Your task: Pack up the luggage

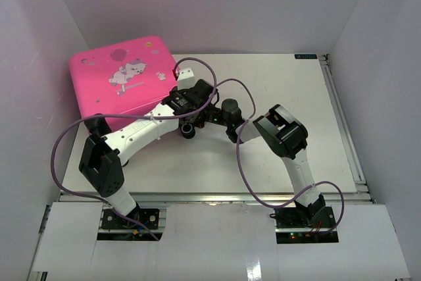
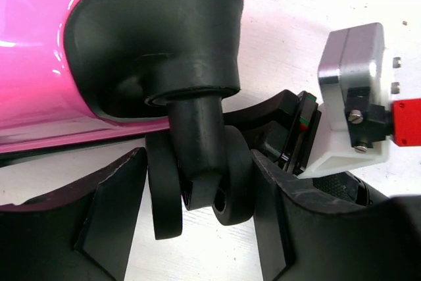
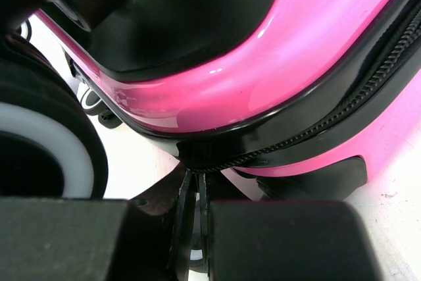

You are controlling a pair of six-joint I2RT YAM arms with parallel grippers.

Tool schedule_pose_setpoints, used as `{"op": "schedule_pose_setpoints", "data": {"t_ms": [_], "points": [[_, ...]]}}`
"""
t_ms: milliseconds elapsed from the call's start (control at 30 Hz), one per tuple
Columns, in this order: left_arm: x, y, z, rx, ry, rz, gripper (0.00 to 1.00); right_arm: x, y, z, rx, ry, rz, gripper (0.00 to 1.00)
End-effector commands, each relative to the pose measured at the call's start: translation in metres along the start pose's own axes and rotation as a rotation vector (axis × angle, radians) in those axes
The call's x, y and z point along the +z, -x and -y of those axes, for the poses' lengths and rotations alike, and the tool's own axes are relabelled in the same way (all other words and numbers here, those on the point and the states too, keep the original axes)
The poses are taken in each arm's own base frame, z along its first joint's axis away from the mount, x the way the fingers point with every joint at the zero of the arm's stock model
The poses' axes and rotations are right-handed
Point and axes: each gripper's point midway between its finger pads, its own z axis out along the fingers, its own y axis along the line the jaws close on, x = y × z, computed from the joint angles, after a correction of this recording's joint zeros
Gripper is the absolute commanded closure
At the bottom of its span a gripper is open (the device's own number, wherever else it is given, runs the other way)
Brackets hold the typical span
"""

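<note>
One luggage (image 1: 122, 77) is lying flat, lid up, at the table's (image 1: 276, 97) far-left corner. Left gripper (image 2: 197, 185) is straddling a wheel (image 2: 233, 189), jaws apart. Right gripper (image 3: 191, 228) is sitting shut against the zipper trim (image 3: 316, 129). Zipping is probably pending.

Bright, even light; glare on the luggage (image 3: 263, 77), close-ups blurred.

Hot-pink luggage (image 1: 125, 87), cartoon print (image 1: 128, 72), perhaps a cat, black wheels (image 2: 230, 185)

One pink suitcase (image 1: 125, 80), one desk (image 1: 283, 90), two robot arms (image 1: 131, 133), each with one pincer: a left pincer (image 2: 197, 228), a right pincer (image 3: 197, 228); two purple cables (image 1: 54, 156).
</note>
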Motion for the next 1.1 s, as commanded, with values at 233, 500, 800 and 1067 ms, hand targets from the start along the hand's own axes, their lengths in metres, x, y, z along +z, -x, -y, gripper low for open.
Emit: {"op": "schedule_pose_setpoints", "data": {"t_ms": [233,500,800,1067], "points": [[-0.010,-0.010,-0.026,0.030,0.009,-0.029,1.00,-0.011,-0.032,0.018,0.040,-0.066,-0.085,0.92],[-0.048,-0.006,-0.069,0.003,0.002,-0.024,1.00,-0.036,-0.057,0.040,0.062,-0.244,-0.175,0.92],[-0.082,-0.019,-0.126,-0.024,0.020,-0.028,1.00,-0.063,-0.029,0.032,0.023,-0.348,-0.143,0.92],[-0.098,-0.018,-0.145,-0.012,0.017,-0.026,1.00,-0.067,-0.019,0.062,0.035,-0.441,-0.179,0.92]]}}
